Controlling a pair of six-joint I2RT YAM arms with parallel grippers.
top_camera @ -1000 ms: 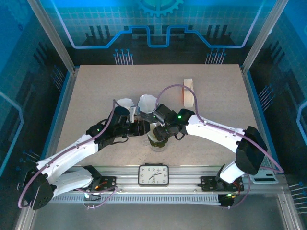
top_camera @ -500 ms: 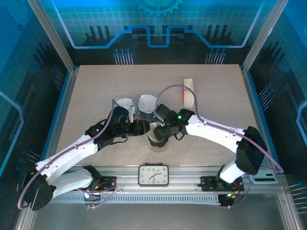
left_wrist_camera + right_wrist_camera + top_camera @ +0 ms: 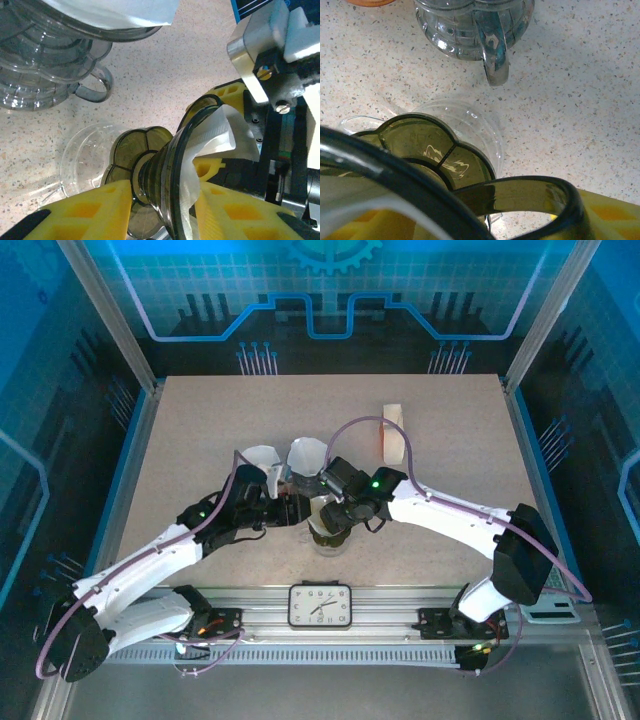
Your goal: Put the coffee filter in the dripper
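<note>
The smoky olive dripper [image 3: 329, 528] hangs tilted over a clear glass server [image 3: 82, 157] at mid-table. The white coffee filter [image 3: 220, 135] sits inside its cone, one corner sticking past the rim. My left gripper [image 3: 162, 189] straddles the rim. One yellow finger [image 3: 85, 210] is outside by the neck, and the other finger [image 3: 240, 215] presses on the filter paper. From the other side, my right gripper [image 3: 480, 220] is part open at the dripper [image 3: 420, 150], whose ring handle [image 3: 530, 192] lies by a yellow finger. In the top view the left gripper [image 3: 292, 508] and right gripper [image 3: 338, 518] meet there.
A stack of clear grey drippers [image 3: 45, 70] with a handle stands just behind, holding white filters [image 3: 307, 454]. Another filter-lined dripper [image 3: 262, 458] sits left of it. An orange-and-white object [image 3: 394, 433] lies at the back right. A clock [image 3: 320, 605] is on the front rail.
The left arm has shifted slightly by the dripper. Both arms otherwise stay in place, and the right gripper stays part open.
</note>
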